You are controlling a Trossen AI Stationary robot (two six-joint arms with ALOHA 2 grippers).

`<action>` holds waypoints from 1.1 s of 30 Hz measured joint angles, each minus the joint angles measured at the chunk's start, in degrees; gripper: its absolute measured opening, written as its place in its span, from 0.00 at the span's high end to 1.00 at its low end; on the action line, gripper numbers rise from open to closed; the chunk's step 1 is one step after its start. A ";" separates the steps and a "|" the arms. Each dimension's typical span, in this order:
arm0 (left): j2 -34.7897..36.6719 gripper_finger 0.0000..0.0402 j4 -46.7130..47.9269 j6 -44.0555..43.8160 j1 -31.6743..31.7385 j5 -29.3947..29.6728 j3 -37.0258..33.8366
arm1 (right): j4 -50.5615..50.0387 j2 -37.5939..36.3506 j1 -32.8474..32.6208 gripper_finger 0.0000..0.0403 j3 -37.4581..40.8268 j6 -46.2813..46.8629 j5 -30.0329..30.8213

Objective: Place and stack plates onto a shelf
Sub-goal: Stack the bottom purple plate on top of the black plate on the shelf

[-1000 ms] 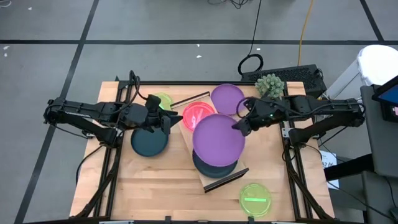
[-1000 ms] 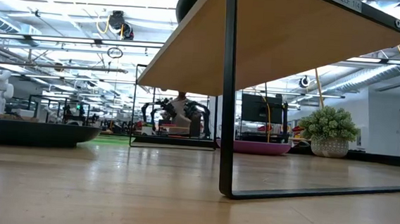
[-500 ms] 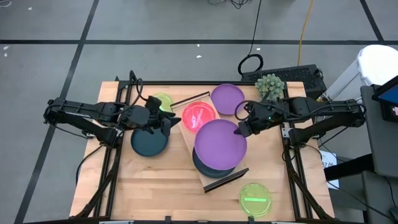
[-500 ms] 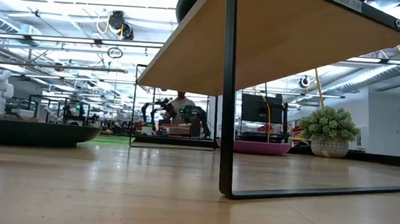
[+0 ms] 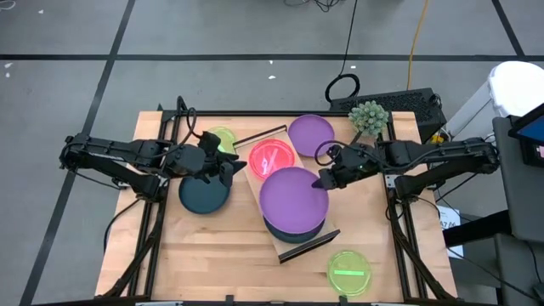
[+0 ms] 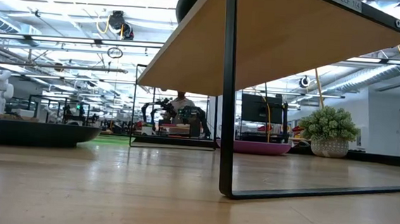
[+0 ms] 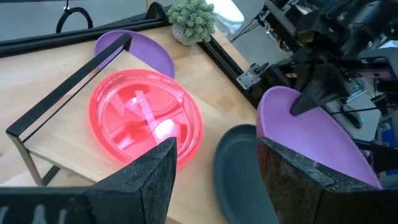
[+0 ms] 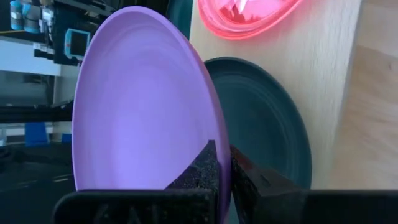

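On the light-wood shelf (image 5: 265, 189) a pink-red plate (image 5: 272, 157) lies at the far end and a dark teal plate (image 5: 293, 228) at the near end. My right gripper (image 5: 321, 181) is shut on a large purple plate (image 5: 293, 200), tilted just above the dark one. Left of the shelf my left gripper (image 5: 226, 167) hovers open with nothing between its fingers (image 7: 143, 180). A second purple plate (image 5: 310, 134) lies flat on the table beyond the shelf. My right gripper pinches the purple plate's rim (image 8: 214, 140) between its two fingers, at the plate's right edge. The fingers come from the table's right, slanting down. The plate tilts, its held edge highest, over the dark teal plate (image 8: 267, 124); whether its low edge touches that plate I cannot tell.
On the table lie another dark plate (image 5: 204, 194) at the left, a green plate (image 5: 223, 138) behind my left gripper and a green plate (image 5: 348, 270) near the front edge. A small potted plant (image 5: 369, 116) stands at the far right. The shelf's dark leg (image 6: 228, 93) shows in the low view.
My right gripper has sunk toward the shelf with the purple plate and rolled a little. The plate now hangs lower and closer over the dark teal plate, shifted slightly toward the table's left.
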State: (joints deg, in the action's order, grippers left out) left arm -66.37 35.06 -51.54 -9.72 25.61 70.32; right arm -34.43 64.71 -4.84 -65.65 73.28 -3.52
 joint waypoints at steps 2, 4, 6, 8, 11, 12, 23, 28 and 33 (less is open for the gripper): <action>0.00 0.44 0.73 0.00 0.00 0.00 0.00 | 0.96 -0.09 0.00 0.98 1.08 0.77 -0.03; 0.00 0.44 1.92 -0.20 0.00 0.00 0.00 | 1.21 -0.07 -0.02 0.98 2.47 1.11 -0.03; 0.00 0.44 2.96 -0.21 0.00 -0.02 -0.02 | 1.36 0.02 -0.04 0.98 3.39 1.12 -0.03; 0.00 0.44 3.52 -0.22 0.00 -0.07 -0.02 | 1.85 -0.05 -0.11 0.98 4.10 1.12 -0.01; 0.00 0.44 4.11 -0.25 0.00 -0.20 -0.02 | 2.13 -0.07 -0.11 0.98 5.78 1.09 -0.02; 0.00 0.44 4.34 -0.25 0.00 -0.23 -0.02 | 2.35 -0.05 -0.11 0.98 6.48 1.05 -0.01; 0.00 0.44 4.76 -0.40 0.00 -0.24 -0.02 | 8.28 -0.07 -0.31 0.98 10.96 -0.92 0.23; 0.00 0.44 5.46 -0.43 0.00 -0.24 -0.02 | 8.06 -0.06 -1.01 0.98 11.37 -1.09 0.38; 0.00 0.44 5.47 -0.38 0.00 -0.17 -0.02 | 7.94 -0.05 -1.74 0.96 11.37 -1.35 1.08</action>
State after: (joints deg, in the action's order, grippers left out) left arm -66.37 40.53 -51.92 -9.72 25.43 70.30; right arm -26.49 64.66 -6.58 -54.28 71.93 -2.44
